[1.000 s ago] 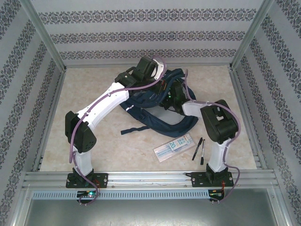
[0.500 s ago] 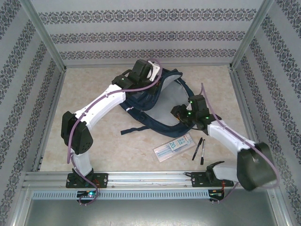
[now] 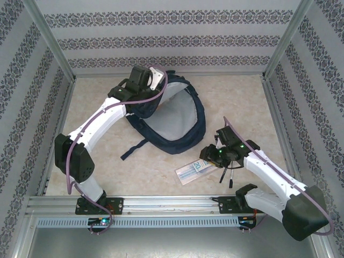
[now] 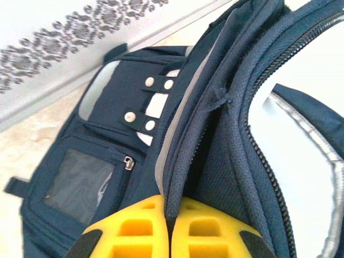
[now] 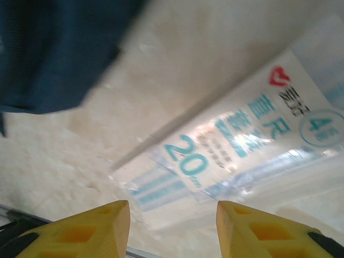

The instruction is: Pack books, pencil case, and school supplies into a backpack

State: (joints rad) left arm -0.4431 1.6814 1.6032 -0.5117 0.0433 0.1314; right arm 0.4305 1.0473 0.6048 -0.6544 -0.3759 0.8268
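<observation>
Left gripper (image 4: 171,228): yellow fingers pinched tight on the rim seam of the large navy-blue fabric backpack (image 3: 180,115), which lies far of centre with its mouth gaping and grey lining exposed.

Right gripper (image 5: 172,226): fingers spread wide, nothing held, hovering low over the "20" end of the flat pale translucent ruler packet (image 5: 236,150), which lies on the tabletop (image 3: 107,156) near right of the bag.

Risks, as judged:
- The packet lies flush on the table and looks slick. Fingers may skid off or push it rather than grip it.
- The slim black pens (image 3: 230,179) sit just right of the packet. A sideways shove could scatter them.
- If the thin seam slips from the left pinch, the mouth sags shut.

Count:
- backpack: 1
- ruler packet: 1
- pens: 2, partly under the right wrist
</observation>
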